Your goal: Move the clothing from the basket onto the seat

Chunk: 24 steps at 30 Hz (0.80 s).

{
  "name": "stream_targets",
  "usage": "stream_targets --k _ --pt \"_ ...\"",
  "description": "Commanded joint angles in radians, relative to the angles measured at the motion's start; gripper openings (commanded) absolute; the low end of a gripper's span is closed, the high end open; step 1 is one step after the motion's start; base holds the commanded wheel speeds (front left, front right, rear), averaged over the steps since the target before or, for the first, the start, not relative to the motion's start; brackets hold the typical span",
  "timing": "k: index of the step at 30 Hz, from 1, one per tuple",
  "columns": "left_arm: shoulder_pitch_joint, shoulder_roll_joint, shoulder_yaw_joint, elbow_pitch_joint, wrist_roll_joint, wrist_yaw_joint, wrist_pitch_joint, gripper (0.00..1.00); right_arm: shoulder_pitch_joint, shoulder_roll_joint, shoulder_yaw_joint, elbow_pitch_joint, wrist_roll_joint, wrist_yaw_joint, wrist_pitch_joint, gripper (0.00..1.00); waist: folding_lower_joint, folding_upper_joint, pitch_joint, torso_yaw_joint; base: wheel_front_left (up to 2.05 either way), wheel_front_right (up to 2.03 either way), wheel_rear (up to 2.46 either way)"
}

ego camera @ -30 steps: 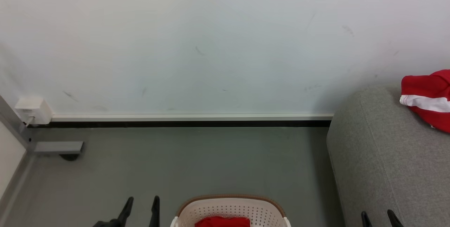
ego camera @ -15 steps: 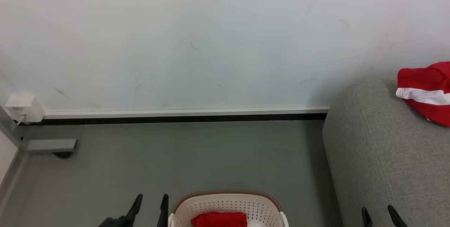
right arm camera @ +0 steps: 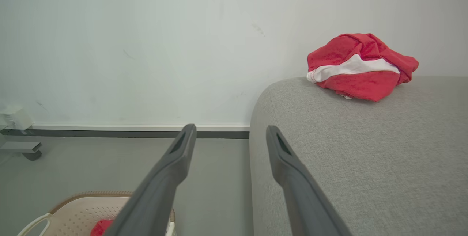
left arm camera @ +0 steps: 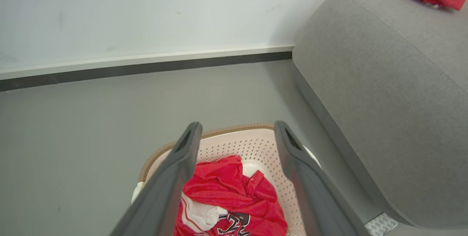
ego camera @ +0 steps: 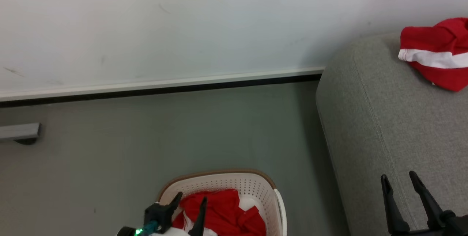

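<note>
While the right hand (ego camera: pixel 397 175) gapes empty, the left hand (ego camera: pixel 192 196), likewise, has come over the basket (ego camera: pixel 237 183).

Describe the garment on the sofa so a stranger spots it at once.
Find the grey sofa by the white wall. A crumpled red garment lies on it. One broad white band crosses it, unlike the lettered clothing in the basket.

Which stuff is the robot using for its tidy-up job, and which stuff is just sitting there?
For the job: red clothes, basket, grey sofa, red garment on the sofa.
Just lying about: white wall box, grey metal foot.
</note>
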Motion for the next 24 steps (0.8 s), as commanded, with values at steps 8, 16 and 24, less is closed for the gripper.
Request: stream_targets --k 8,16,24 --pt "-0.23 0.006 -0.117 0.235 -0.013 0.023 0.092 1.0 -0.11 -0.001 0.004 -0.068 0.028 -0.003 0.001 1.0 -0.0001 0.0 0.237 -0.131 0.0 0.0 0.0" --pt "-0.424 0.006 -0.161 0.424 -0.003 0.074 0.197 1.0 -0.195 0.032 0.023 -0.126 0.058 -0.003 0.001 1.0 -0.0001 0.0 0.432 -0.193 0.0 0.0 0.0" --pt "-0.583 0.035 -0.165 0.579 0.02 0.136 0.254 1.0 -0.27 0.051 0.047 -0.19 0.07 -0.003 0.001 1.0 -0.0001 0.0 0.601 -0.227 0.0 0.0 0.0"
